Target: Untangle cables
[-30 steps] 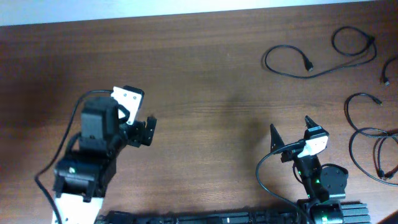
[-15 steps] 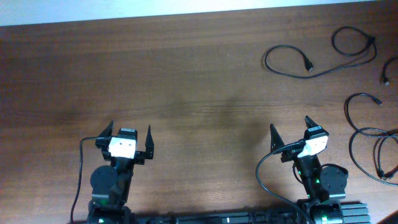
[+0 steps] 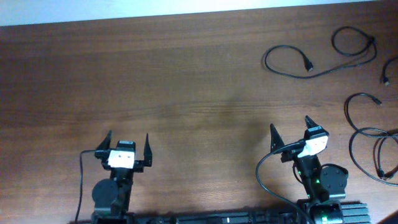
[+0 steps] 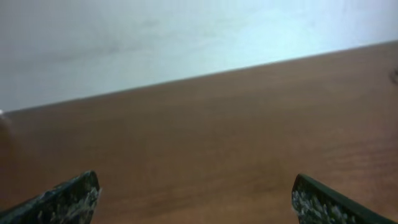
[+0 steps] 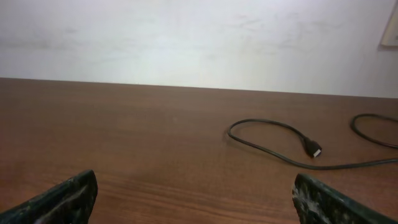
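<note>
Cables (image 3: 308, 65), at least three, on table (image 3: 186, 81)

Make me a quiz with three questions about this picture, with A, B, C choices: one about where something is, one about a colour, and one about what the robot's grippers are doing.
1. Where on the table do the cables lie?
A. Left side
B. Right side
C. In the middle

2. What colour are the cables?
A. Black
B. Red
C. Yellow

3. How are the left gripper and right gripper?
A. Both shut on a cable
B. One open, one shut
C. Both open, holding nothing

Answers:
1 B: every loop lies at the right end, in the overhead view.
2 A: they look black against the brown wood.
3 C: each wrist view shows spread fingers with bare table between.
</note>
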You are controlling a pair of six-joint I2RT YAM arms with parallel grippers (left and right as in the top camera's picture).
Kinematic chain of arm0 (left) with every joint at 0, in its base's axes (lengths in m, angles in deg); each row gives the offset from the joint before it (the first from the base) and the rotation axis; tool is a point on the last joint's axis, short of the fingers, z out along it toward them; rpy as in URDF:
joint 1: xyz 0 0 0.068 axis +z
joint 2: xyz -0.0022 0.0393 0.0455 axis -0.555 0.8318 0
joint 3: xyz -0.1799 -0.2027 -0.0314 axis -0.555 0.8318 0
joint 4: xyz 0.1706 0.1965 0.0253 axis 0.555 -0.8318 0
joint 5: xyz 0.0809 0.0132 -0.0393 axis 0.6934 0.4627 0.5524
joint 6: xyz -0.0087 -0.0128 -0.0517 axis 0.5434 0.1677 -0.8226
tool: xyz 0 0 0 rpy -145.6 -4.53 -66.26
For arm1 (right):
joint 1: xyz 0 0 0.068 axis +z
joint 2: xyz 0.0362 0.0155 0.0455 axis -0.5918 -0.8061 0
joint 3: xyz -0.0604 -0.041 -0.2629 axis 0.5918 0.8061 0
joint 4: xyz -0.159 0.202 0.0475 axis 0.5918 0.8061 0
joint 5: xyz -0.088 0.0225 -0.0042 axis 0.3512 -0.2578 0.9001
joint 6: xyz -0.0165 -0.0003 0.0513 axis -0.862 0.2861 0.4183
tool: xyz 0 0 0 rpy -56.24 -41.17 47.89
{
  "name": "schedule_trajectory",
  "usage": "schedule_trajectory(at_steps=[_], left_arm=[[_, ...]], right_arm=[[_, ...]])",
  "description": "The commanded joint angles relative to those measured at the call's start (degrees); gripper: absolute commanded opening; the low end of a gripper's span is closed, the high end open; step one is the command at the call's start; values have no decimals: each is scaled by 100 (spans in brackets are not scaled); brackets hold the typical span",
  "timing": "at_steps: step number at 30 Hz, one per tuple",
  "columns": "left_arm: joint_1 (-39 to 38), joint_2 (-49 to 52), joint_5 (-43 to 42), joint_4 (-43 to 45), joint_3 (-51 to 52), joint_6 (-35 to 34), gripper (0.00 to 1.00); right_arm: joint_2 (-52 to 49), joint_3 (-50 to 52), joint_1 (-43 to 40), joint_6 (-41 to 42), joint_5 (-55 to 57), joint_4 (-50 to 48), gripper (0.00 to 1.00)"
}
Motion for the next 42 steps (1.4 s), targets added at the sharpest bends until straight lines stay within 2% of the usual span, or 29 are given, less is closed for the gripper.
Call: schedule_trajectory(at_steps=[1,6,12,42], left_arm=[[101,-251,-63,-39,11,-52,99],[98,-254,-63,-39,11,-109,99],[98,-251,529,61,11,-1108,99],[98,-247,542,13,11,-1086,99]], right_arm=[[44,31,35,-20,9,37,99],[44,31,35,-22,9,37,99],[44,31,35,-22,9,37,99],[44,31,35,-22,9,37,99]])
